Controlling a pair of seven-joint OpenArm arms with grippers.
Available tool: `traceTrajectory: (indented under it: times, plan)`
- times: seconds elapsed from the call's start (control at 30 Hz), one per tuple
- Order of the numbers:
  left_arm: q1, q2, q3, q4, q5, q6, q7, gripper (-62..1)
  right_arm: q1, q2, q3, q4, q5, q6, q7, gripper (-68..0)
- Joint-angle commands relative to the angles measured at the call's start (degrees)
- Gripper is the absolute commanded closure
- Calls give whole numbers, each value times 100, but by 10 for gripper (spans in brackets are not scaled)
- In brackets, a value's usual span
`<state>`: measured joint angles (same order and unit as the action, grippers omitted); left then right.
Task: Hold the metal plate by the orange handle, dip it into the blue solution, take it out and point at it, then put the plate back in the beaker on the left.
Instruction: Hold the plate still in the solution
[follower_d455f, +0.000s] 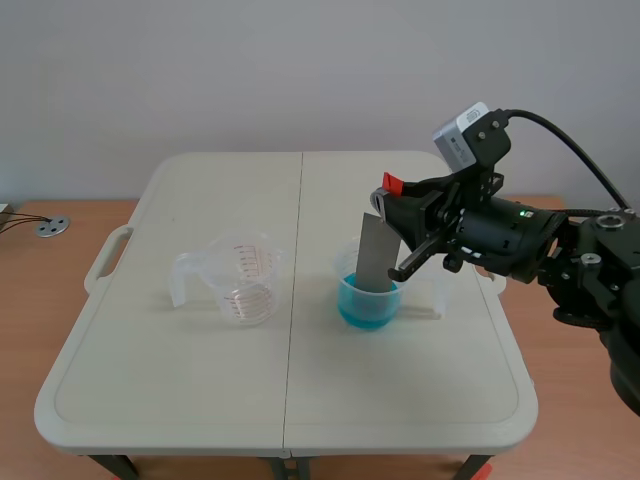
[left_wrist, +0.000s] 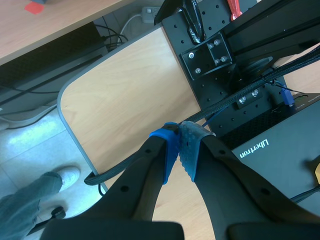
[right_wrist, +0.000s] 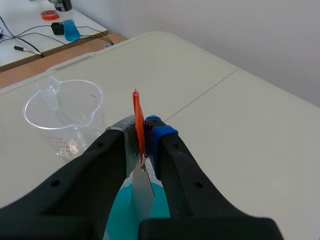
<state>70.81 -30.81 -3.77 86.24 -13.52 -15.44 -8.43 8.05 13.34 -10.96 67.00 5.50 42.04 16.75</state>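
Right arm: enters from the right, reaching over the table (follower_d455f: 200, 400) but staying right of its centre seam. The right gripper (follower_d455f: 392, 207) is clenched on the orange handle (follower_d455f: 392, 184). In the right wrist view the handle (right_wrist: 138, 120) stands edge-on between the two pads, which press it from both sides, and it sticks up above the fingertips (right_wrist: 161, 134).

Plate (follower_d455f: 374, 252): grey metal, hanging below the handle, near upright with a slight lean. Its lower end is inside the beaker of blue solution (follower_d455f: 368, 305). From the wrist camera the plate (right_wrist: 140, 192) runs down under the gripper (right_wrist: 145, 137) into the turquoise liquid (right_wrist: 120, 220). How deep it sits cannot be told.

Blue beaker: clear plastic, liquid filling the lower part only. It stands right of the centre seam, directly beneath the gripper.

Left beaker (follower_d455f: 240, 280): clear, red graduation marks, spout and handle visible, nothing in it. It stands left of the seam, well apart from the blue beaker. In the wrist view it (right_wrist: 62, 117) lies ahead of and beside the gripper.

Left arm: does not appear in the scene view. Its wrist camera shows the left gripper (left_wrist: 179, 147) closed on nothing, the blue pad (left_wrist: 167, 145) and grey pad (left_wrist: 192, 150) meeting. Beneath it are a light wooden board (left_wrist: 130, 90), a black perforated frame (left_wrist: 210, 50) with cables, and a person's shoe (left_wrist: 65, 177) on the floor.
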Motion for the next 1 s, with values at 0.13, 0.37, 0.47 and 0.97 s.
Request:
traceTrajectory:
  times: [0.13, 0.37, 0.47, 0.97]
  plan:
    - [46, -17, -31, 63, -33, -33, -57, -16, 70, 28, 39, -9, 4, 68, 120, -15]
    - [46, -20, -31, 66, -35, -33, -61, -16, 70, 35, 46, 146, 7, 68, 68, -15]
    - [46, -20, -31, 66, -35, -33, -61, -16, 68, 44, 50, 315, 7, 68, 0, -15]
    - [46, -20, -31, 66, -35, -33, -61, -16, 50, 44, 201, 1167, 164, 68, -614, -15]
